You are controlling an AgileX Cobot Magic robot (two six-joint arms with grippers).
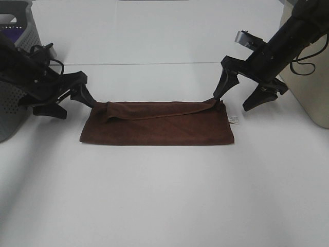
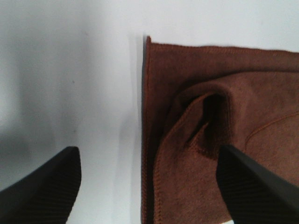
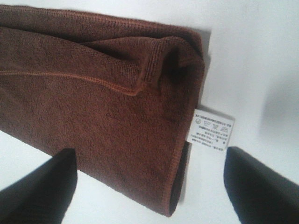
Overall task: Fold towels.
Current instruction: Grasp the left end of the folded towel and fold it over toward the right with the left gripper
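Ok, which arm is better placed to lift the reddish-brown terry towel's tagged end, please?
Right, likely: the right gripper, open, is beside the towel's white tag; the left gripper is at the opposite end.

Matt terry-cloth towel [image 1: 154,128], stitched hem

The towel [image 1: 159,128] lies in the middle of the surface [image 1: 164,195], long side running left to right, its tag [image 1: 234,120] jutting from the right end. The left gripper [image 1: 79,109] sits at the towel's rear left corner, the right gripper [image 1: 231,103] at its rear right corner. A basket [image 1: 15,77] stands at the surface's left edge, a bin [image 1: 308,87] at its right.
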